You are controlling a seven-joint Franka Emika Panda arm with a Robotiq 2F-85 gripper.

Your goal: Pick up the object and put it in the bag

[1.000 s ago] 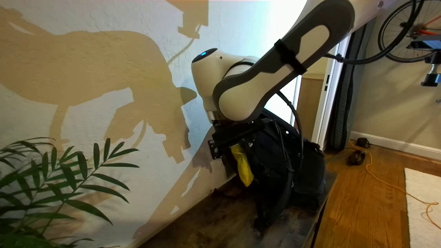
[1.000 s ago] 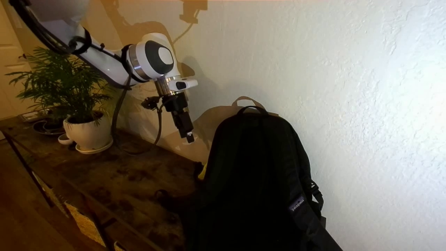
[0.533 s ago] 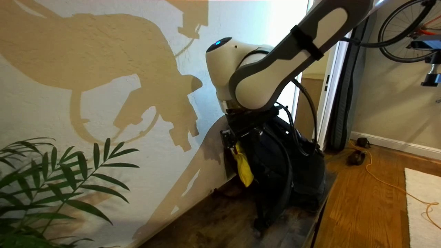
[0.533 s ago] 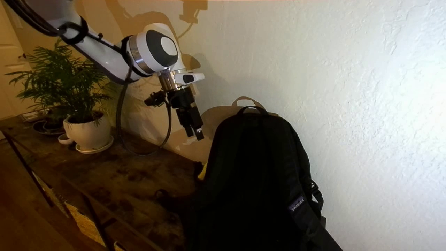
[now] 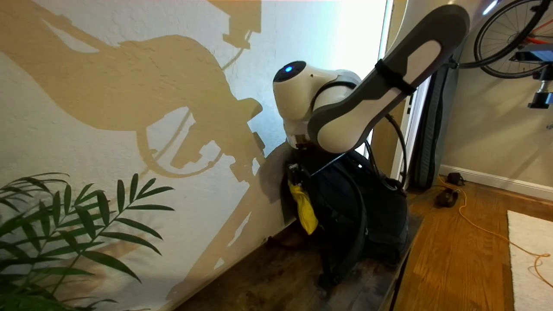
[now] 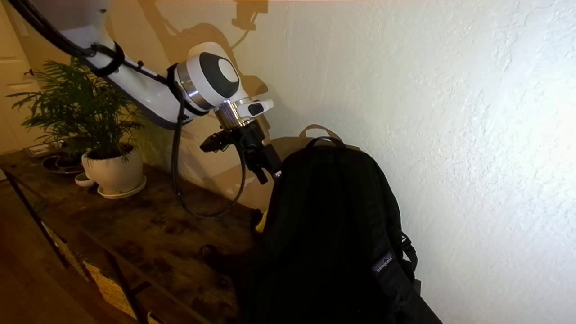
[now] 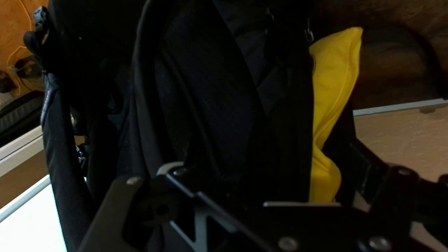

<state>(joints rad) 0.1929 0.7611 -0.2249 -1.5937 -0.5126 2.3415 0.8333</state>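
The object, a bright yellow floppy item (image 5: 306, 211), hangs at the wall-side edge of the bag. Only a sliver of the object (image 6: 262, 221) shows past the bag in an exterior view. The bag is a large black backpack (image 6: 328, 234) standing upright against the wall; it also fills the wrist view (image 7: 210, 87). My gripper (image 6: 269, 176) is open beside the bag's upper edge, its fingertips apart. In the wrist view the yellow item (image 7: 332, 91) lies between the fingers (image 7: 267, 168), nearer the right one. Its lower end there is hidden by the gripper. Whether a finger touches it I cannot tell.
The textured wall (image 6: 450, 90) runs close beside the bag and arm. The dark wooden table top (image 6: 157, 234) has a front edge. A potted plant (image 6: 112, 175) stands at its far end. A strap end (image 6: 209, 252) lies on the table.
My gripper has moved toward the backpack and turned, so both fingertips now show apart. It rose a little, then came down. The yellow item and the bag have not visibly moved.
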